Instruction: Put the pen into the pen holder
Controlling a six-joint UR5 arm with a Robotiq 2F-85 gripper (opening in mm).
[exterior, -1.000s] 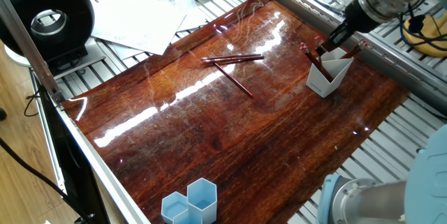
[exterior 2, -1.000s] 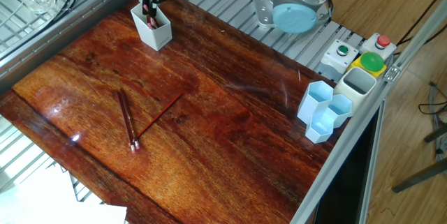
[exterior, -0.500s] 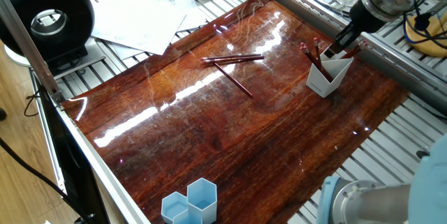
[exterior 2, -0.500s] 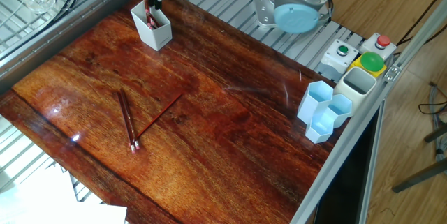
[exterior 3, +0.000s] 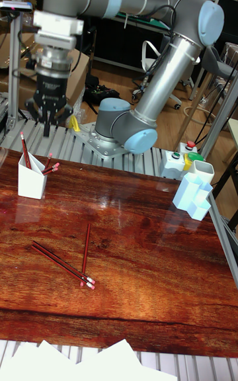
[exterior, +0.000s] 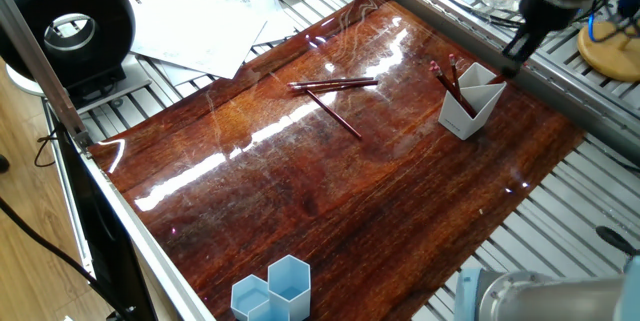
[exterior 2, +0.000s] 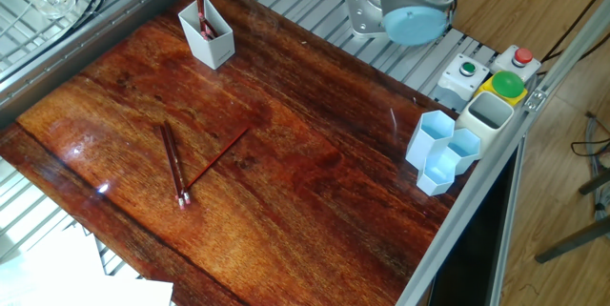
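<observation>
The white pen holder [exterior: 470, 107] [exterior 2: 209, 39] [exterior 3: 31, 183] stands at the far end of the wooden table [exterior: 330, 191]. Dark red pens [exterior: 444, 78] [exterior 2: 199, 2] [exterior 3: 25, 151] stick up out of it. Three more pens lie on the wood: two side by side [exterior: 335, 84] [exterior 2: 172, 159] [exterior 3: 61, 263] and one crossing near them [exterior: 336, 114] [exterior 2: 218, 157] [exterior 3: 86, 249]. My gripper [exterior: 512, 59] [exterior 3: 57, 127] hangs closed above and just behind the holder, with nothing between its fingers. It is out of the other fixed view.
Light blue honeycomb cups [exterior: 272, 292] [exterior 2: 442, 150] [exterior 3: 192, 196] stand at the table's opposite end. A button box [exterior 2: 492, 73] sits beside them. The robot base [exterior 2: 410, 10] [exterior 3: 122, 131] is on the metal rails. Loose papers [exterior: 200, 23] and a black ring-shaped device [exterior: 68, 27] lie off the wood.
My gripper has lifted up and back from the pen holder's mouth, leaving a pen standing in it. The pens on the table have not moved.
</observation>
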